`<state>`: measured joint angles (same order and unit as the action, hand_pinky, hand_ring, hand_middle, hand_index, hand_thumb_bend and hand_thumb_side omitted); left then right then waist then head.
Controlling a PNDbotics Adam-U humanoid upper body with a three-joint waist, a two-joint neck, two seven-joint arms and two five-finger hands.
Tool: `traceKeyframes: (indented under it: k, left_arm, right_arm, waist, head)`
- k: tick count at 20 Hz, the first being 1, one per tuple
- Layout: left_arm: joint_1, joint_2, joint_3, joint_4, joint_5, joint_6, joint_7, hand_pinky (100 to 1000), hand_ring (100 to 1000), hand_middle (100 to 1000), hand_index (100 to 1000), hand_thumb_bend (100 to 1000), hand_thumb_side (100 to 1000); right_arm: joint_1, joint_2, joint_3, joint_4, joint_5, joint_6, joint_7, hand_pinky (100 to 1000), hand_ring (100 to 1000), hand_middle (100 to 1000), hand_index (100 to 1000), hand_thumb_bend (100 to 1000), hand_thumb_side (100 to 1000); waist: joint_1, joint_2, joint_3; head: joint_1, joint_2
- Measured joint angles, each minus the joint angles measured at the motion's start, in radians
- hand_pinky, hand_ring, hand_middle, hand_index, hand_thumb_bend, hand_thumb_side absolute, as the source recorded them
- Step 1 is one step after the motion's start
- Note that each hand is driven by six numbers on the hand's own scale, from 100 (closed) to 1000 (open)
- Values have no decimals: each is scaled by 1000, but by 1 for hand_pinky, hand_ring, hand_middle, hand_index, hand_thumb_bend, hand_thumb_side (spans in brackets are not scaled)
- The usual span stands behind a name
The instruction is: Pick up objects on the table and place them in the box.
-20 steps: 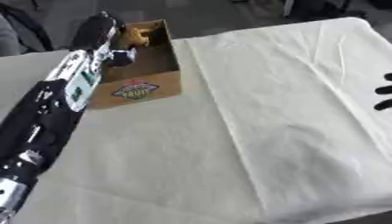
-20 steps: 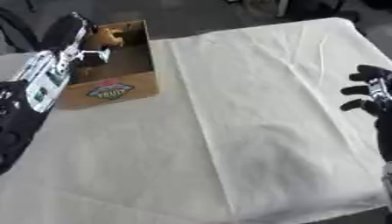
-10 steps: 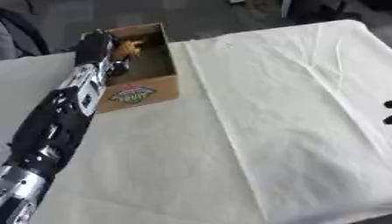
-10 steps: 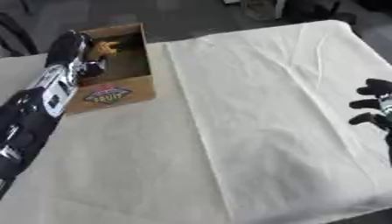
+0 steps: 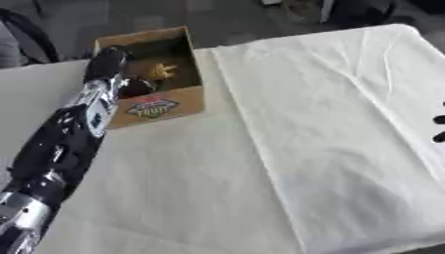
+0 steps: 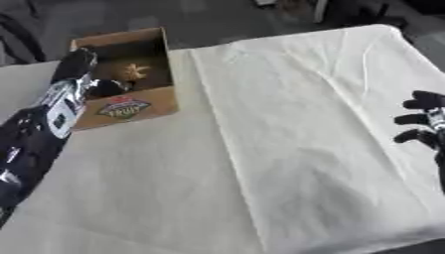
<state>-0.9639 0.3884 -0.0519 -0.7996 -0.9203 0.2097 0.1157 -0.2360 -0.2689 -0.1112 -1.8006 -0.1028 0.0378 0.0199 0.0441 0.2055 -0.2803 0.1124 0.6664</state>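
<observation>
Placing step: your left hand point(image 5: 109, 58) reaches into the box point(image 5: 174, 104), over its left wall; finger state cannot be told. A yellowish object point(image 5: 159, 71) lies inside. Right hand point(image 6: 424, 119) idles, fingers relaxed, far right of the box. Next: withdraw left, check the cloth-covered worktop point(image 5: 330, 124).

My left arm stretches up from the lower left corner, black with silver and white patches along the forearm, and my left hand point(image 5: 108, 60) is at its far end, reaching away from me; it is too dark and blurred for me to read how it is set. My right hand point(image 6: 422, 121) shows at the right edge of the right eye view, dark fingers point(image 6: 410, 119) pointing left and spread a little apart, holding nothing. In the left eye view only its fingertips show at the right edge.
</observation>
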Motion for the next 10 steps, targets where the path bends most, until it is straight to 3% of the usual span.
traceKeyframes:
  k: [3,10]
  left_arm:
    - [28,13,0,-82,137,-16,65,581,781,556,646,422,469]
    - [163,92,-33,-360,556,-58,142,565,774,526,628,369,474]
  right_arm:
    - [8,0,-3,1,0,0,-2,467,624,659,771,100,659]
    - [22,3,-14,7,0,3,-9,467,624,659,770,100,663]
  waist:
    - [-4,-12,29]
    - [-12,-28,98]
  head:
    - [-14,2]
    - [-51,13]
